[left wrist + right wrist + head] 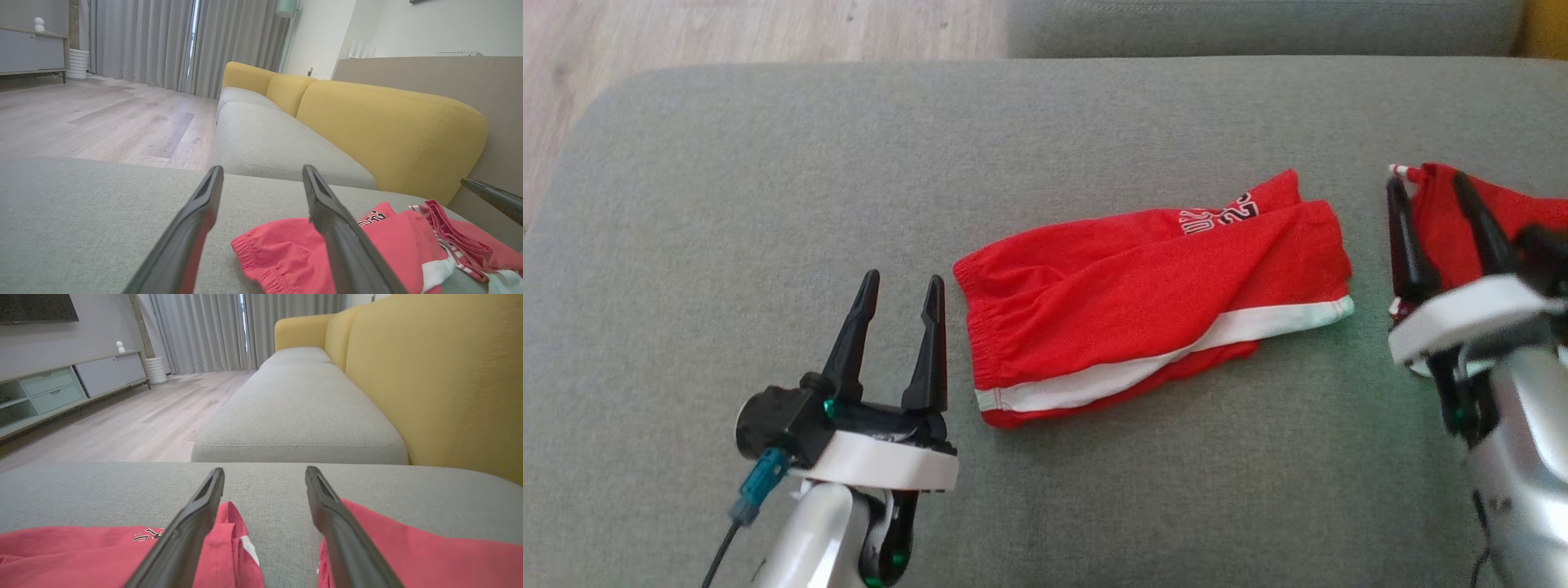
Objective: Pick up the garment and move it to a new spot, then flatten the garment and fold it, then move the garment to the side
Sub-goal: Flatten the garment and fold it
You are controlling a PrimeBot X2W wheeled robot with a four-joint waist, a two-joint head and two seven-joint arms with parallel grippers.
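You are looking down on a wide grey cushion (1094, 114), with pale wooden floor (727, 33) beyond its far left corner.

At lower left, your left gripper (904, 278) hovers above the cushion with its two dark fingers spread apart and nothing between them. It sits just beside the waistband end of the red shorts (1143, 302) and is not touching them.

The red shorts lie in the middle of the cushion, folded into a rough oblong, with the gathered elastic waistband to the left and the leg ends to the right. A white stripe (1176, 359) runs along the near edge. Near the far right corner is white outlined lettering (1217, 216), partly tucked into a fold. It cannot be read with certainty.

To the right, well apart from the shorts, a second red garment (1527, 204) lies at the edge of the picture. Your right gripper (1427, 180) stands over it, fingers parted and gripping nothing. In the right wrist view, bare grey cushion shows between the fingers and red cloth lies to either side.
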